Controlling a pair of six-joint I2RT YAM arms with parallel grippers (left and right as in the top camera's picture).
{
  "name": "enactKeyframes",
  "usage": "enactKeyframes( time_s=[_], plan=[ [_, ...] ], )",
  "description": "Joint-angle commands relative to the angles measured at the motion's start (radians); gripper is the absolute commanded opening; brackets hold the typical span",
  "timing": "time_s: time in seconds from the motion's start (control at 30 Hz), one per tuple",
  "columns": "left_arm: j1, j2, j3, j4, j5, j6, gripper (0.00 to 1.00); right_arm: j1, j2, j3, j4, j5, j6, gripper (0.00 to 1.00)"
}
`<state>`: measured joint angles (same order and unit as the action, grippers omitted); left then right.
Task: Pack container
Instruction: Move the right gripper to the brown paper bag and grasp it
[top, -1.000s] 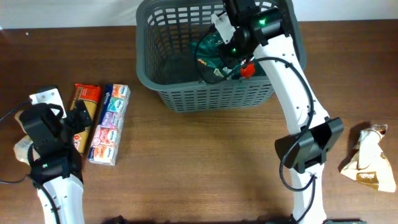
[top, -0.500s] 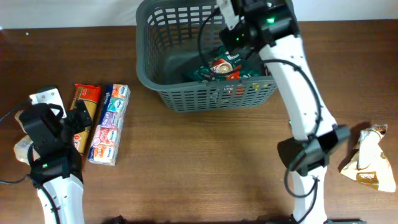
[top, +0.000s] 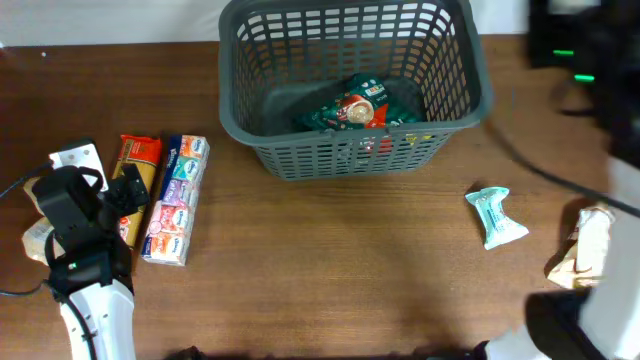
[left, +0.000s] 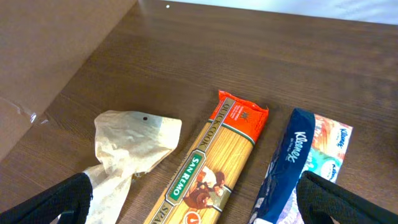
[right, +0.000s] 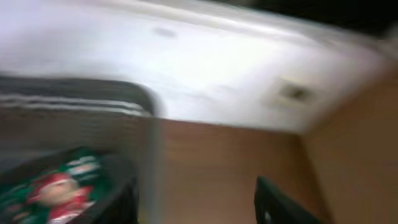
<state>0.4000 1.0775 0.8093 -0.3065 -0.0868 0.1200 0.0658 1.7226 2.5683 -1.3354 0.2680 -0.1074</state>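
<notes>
The container (top: 258, 132), a dark grey slotted basket, stands at the table's far middle. A green and red packet (top: 355, 108) lies inside it and also shows, blurred, in the right wrist view (right: 53, 190). My right arm (top: 585, 60) is a dark blur at the far right, beyond the basket's right side. Its gripper (right: 196, 202) is open with nothing between the fingers. My left gripper (left: 199, 202) is open wide, high over a spaghetti pack (left: 211, 168) at the table's left.
A tissue multipack (top: 177, 200) lies beside the spaghetti pack (top: 135, 175). A crumpled paper bag (left: 127, 149) sits to their left. A light blue packet (top: 495, 217) and a brown paper bag (top: 590, 250) lie on the right side of the table.
My right gripper opened, left the green and red packet in the basket and swung out to the right. The light blue packet came into view. The left arm stayed still.
</notes>
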Motion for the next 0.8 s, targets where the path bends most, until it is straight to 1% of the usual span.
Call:
enactKeyframes(
  time_s=[0.0, 0.03, 0.1, 0.13, 0.2, 0.23, 0.27, 0.3, 0.33, 0.4, 0.57, 0.77],
  plan=[
    [0.002, 0.008, 0.013, -0.002, -0.008, 0.016, 0.99, -0.185, -0.111, -0.241, 0.064, -0.08, 0.046, 0.59],
    [0.002, 0.008, 0.013, -0.002, -0.008, 0.016, 0.99, -0.238, -0.156, -0.331, 0.101, -0.102, 0.046, 0.61],
    [0.002, 0.008, 0.013, -0.002, -0.008, 0.016, 0.99, -0.343, -0.253, -0.533, 0.189, -0.131, 0.046, 0.66],
    [0.002, 0.008, 0.013, -0.002, -0.008, 0.016, 0.99, -0.4, -0.312, -0.666, 0.251, -0.134, 0.046, 0.7],
    [0.002, 0.008, 0.013, -0.002, -0.008, 0.016, 0.99, -0.474, -0.395, -0.866, 0.344, -0.134, 0.046, 0.73],
    [0.002, 0.008, 0.013, -0.002, -0.008, 0.016, 0.99, -0.498, -0.421, -0.937, 0.372, -0.134, 0.047, 0.74],
    [0.002, 0.008, 0.013, -0.002, -0.008, 0.016, 0.99, -0.523, -0.452, -1.025, 0.403, -0.133, 0.059, 0.77],
    [0.002, 0.008, 0.013, -0.002, -0.008, 0.016, 0.99, -0.558, -0.489, -1.156, 0.436, -0.132, 0.091, 0.79],
    [0.002, 0.008, 0.013, -0.002, -0.008, 0.016, 0.99, -0.577, -0.5, -1.227, 0.436, -0.127, 0.106, 0.8],
    [0.002, 0.008, 0.013, -0.002, -0.008, 0.016, 0.99, -0.599, -0.501, -1.312, 0.437, -0.126, 0.114, 0.82],
    [0.002, 0.008, 0.013, -0.002, -0.008, 0.016, 0.99, -0.657, -0.47, -1.533, 0.541, -0.104, 0.117, 0.82],
    [0.002, 0.008, 0.013, -0.002, -0.008, 0.016, 0.99, -0.69, -0.42, -1.628, 0.573, 0.014, 0.15, 0.82]
  ],
)
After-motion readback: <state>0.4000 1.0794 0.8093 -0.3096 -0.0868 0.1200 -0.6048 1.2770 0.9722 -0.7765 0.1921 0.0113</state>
